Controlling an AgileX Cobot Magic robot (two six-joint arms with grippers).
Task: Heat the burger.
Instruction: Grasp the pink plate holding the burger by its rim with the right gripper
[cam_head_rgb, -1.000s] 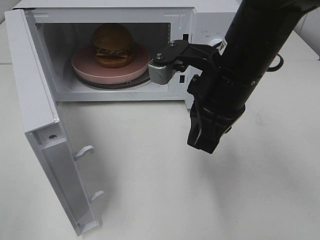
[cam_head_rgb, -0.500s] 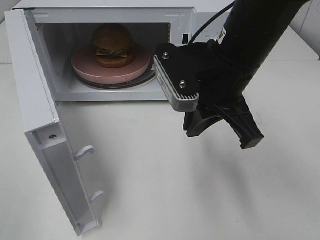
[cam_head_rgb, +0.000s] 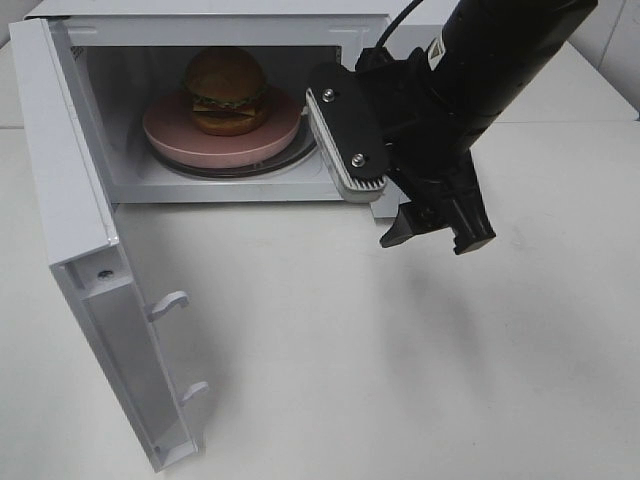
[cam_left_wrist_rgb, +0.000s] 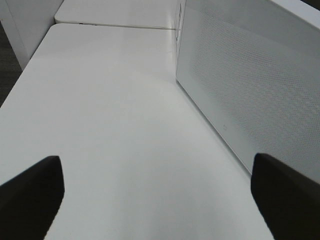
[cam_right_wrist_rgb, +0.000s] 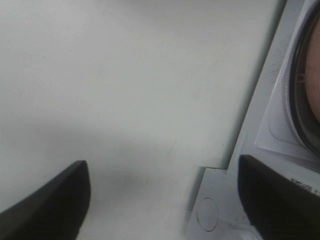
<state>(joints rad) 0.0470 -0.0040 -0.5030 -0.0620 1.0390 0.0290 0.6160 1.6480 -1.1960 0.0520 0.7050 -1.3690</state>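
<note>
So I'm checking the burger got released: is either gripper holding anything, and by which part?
Nothing is held. The burger sits on the pink plate; both grippers are open.

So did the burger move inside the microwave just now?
No. The burger sits in the same spot on the pink plate, just as far from the microwave's back wall as before.

glossy golden-brown bun on the burger (cam_head_rgb: 224, 88), smooth matt pink plate (cam_head_rgb: 170, 135), white smooth plastic-looking microwave (cam_head_rgb: 75, 180), fine dotted mesh door panel (cam_left_wrist_rgb: 250, 85), matt white table (cam_head_rgb: 400, 360), matt black right gripper (cam_head_rgb: 437, 225)
</note>
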